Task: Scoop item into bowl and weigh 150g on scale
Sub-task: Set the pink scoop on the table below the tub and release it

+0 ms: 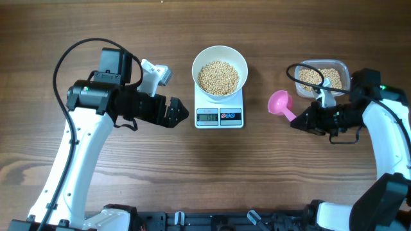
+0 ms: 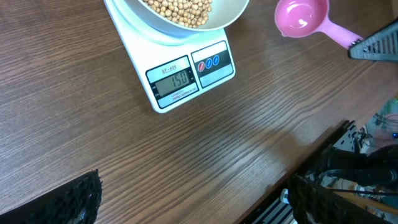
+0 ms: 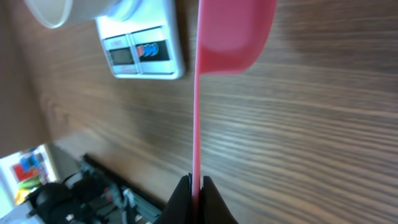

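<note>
scale [image 2: 184, 76] reads 150, printed mark SF-400

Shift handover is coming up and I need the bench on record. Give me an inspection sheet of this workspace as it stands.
Surface: wooden table, no loose beans seen.
Job's things: white bowl of beans sits on the scale; the display reads 150 in the left wrist view.
Clutter: clear tub with more beans at the far right, the right gripper's white camera mount above it.
Grippers: left gripper open and empty, beside the scale; right gripper shut on the handle of the pink scoop, whose cup is empty.
Cables: black cable loops over the left arm; another arcs past the tub's rim.
Surroundings: dark rail along the near edge; the rest is blurred.
</note>
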